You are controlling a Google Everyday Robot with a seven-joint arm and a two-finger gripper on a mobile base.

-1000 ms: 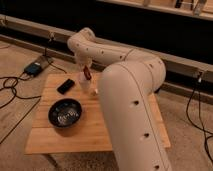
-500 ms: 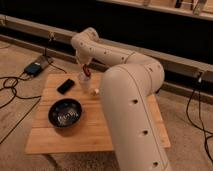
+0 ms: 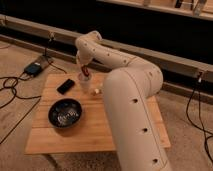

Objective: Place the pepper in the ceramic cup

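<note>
The dark red pepper (image 3: 86,73) hangs from my gripper (image 3: 85,70) at the far side of the wooden table (image 3: 120,135). The gripper is shut on the pepper and holds it right above the rim of the small whitish ceramic cup (image 3: 84,83). The pepper's lower tip is at or just inside the cup's mouth. The cup stands upright near the table's back edge. My large white arm (image 3: 130,100) reaches across the table's right half and hides that part of it.
A wide dark bowl (image 3: 65,113) sits at the table's left middle. A flat black rectangular object (image 3: 65,86) lies left of the cup. A small pale block (image 3: 97,91) lies right of the cup. Cables and a box (image 3: 34,68) lie on the floor at left.
The gripper with the pepper has shifted very slightly left over the cup. Nothing else has moved.
</note>
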